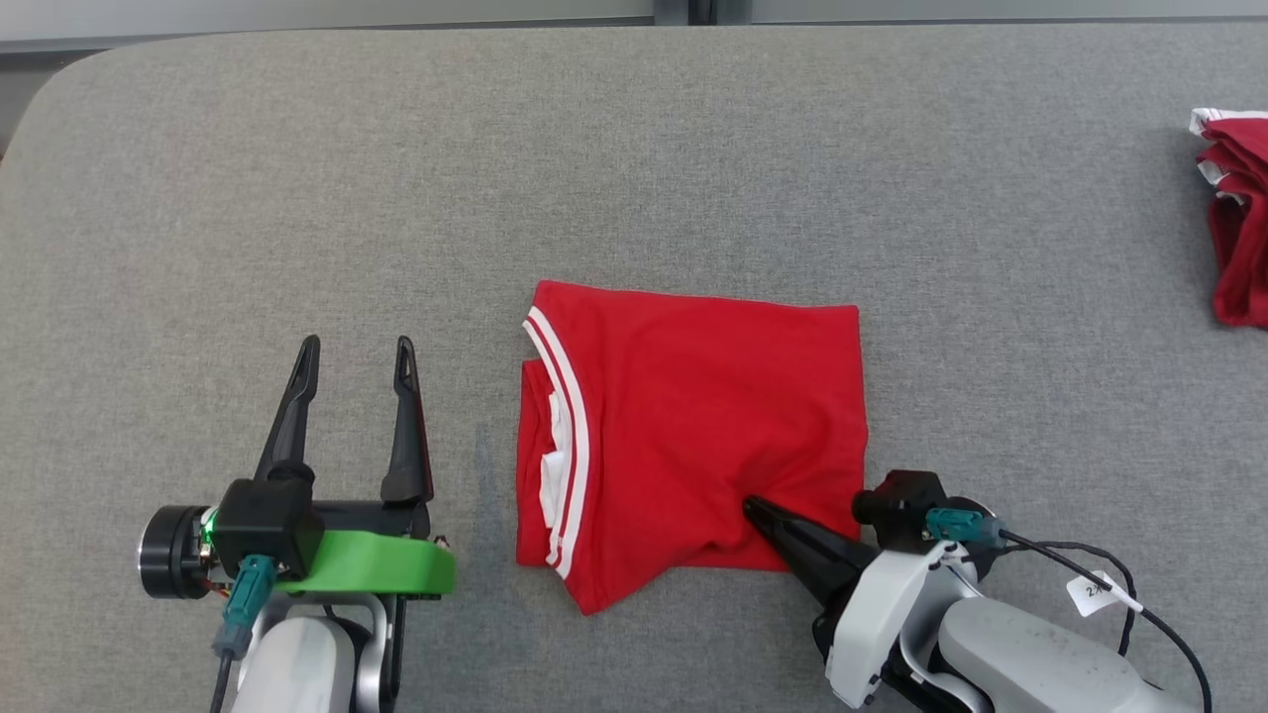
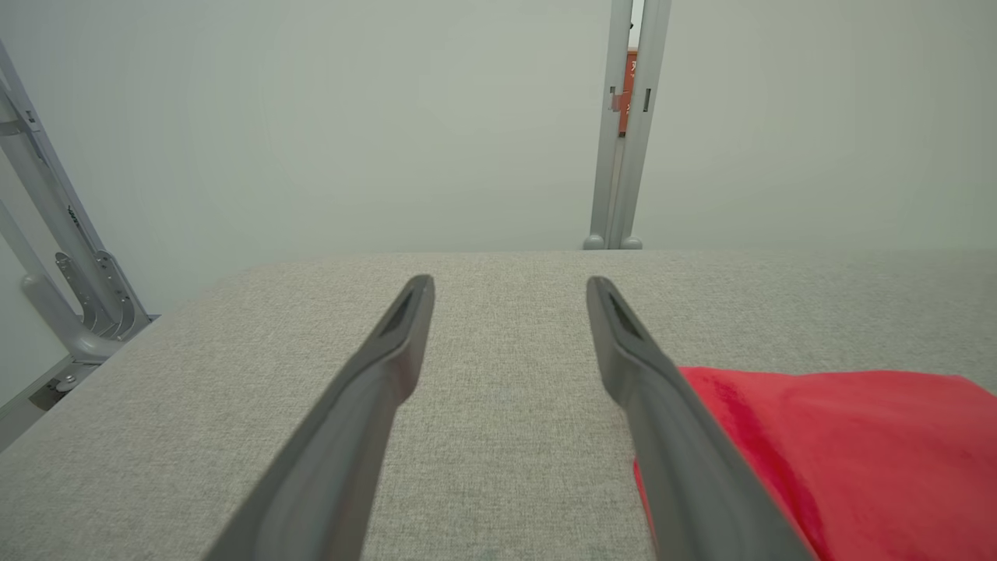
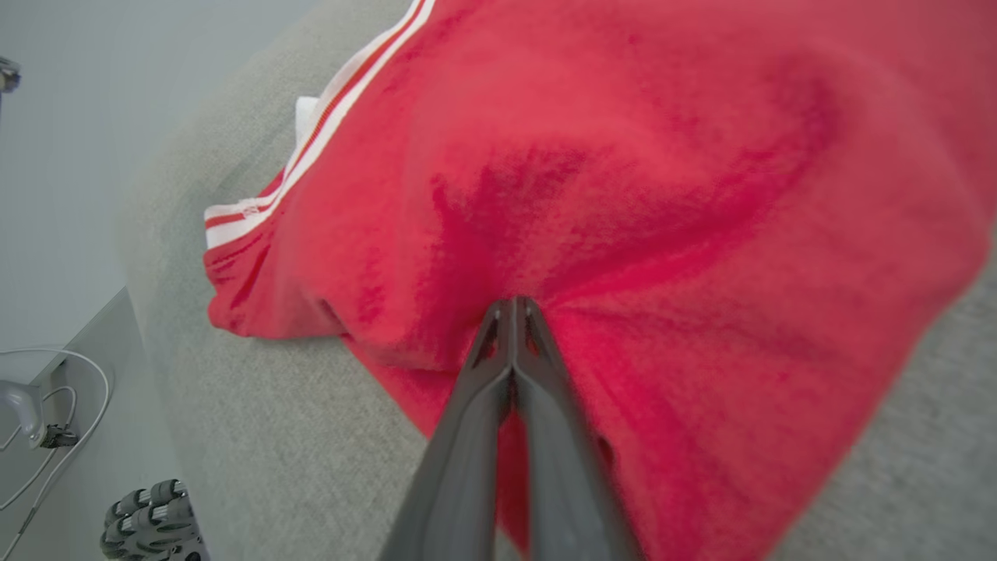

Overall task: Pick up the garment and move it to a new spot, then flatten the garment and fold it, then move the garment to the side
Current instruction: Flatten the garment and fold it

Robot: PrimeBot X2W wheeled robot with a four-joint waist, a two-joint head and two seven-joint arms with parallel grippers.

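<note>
The red garment (image 1: pixel 693 426), with white stripes along its left edge, lies folded into a rough rectangle in the middle of the grey table (image 1: pixel 297 149). My right gripper (image 1: pixel 748 505) reaches in from the lower right, and its tips rest on the garment's near part. In the right wrist view the jaws of this gripper (image 3: pixel 514 302) are pressed together, and the red cloth (image 3: pixel 623 156) puckers into creases around the tips. My left gripper (image 1: pixel 357 347) stands open to the left of the garment, apart from it. Between its fingers (image 2: pixel 506 284) is bare table, with the garment's edge (image 2: pixel 857 436) just to its right.
Another red and white piece of clothing (image 1: pixel 1238 218) lies bunched at the table's far right edge. Grey table surface stretches behind and to the left of the folded garment. A wall and a metal post (image 2: pixel 623 125) stand beyond the table's far edge.
</note>
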